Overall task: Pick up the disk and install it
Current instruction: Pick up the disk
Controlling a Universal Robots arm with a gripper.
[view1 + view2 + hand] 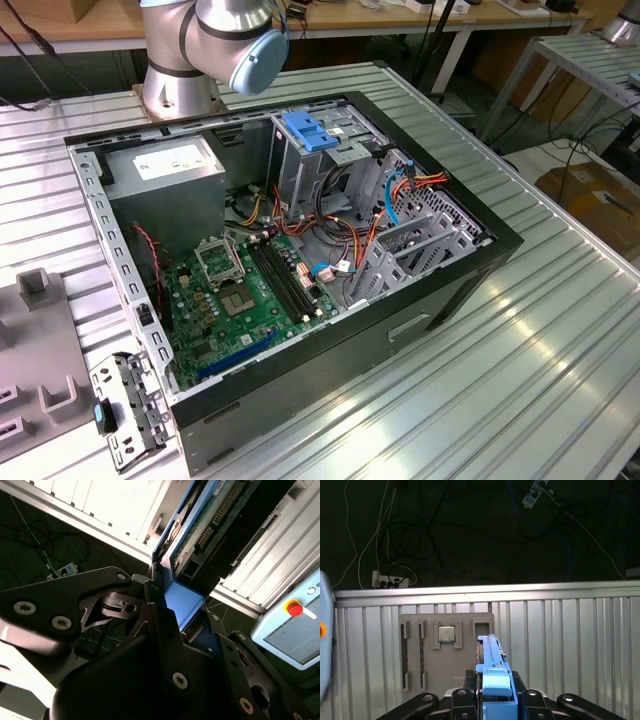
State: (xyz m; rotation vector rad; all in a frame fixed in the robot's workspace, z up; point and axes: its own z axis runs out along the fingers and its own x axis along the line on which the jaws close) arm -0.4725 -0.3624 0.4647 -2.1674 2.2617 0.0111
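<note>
The claw [492, 702] is shut tight on the disk [493, 677]. In both wrist views its black fingers [157, 610] press on the two flat sides, so the disk stands on its thin edge between them. The disk is in the claw, held up off the worktop [570, 630].

The disk is flat and thin. A bright blue plastic rail runs along its edge. In the second wrist view one flat side of the disk [210, 515] shows a green board with rows of small metal pins.

In the first wrist view, past the disk, a grey tray [420, 645] lies on the ribbed metal worktop. The tray has slots and little pockets. One square pocket holds a small shiny chip [446, 634]. Beyond the worktop's edge the floor [485, 540] is dark, with loose cables [405, 545] on it.

In the exterior view a big black computer case [430, 310] lies open on the worktop. Inside it sit a green board [250, 290], a grey box [170, 170] with a white sticker, and a metal cage [312, 160] with a blue top. Orange, red and yellow wires [372, 222] curl between them. The base of the robot arm [210, 40] stands behind the case.
</note>
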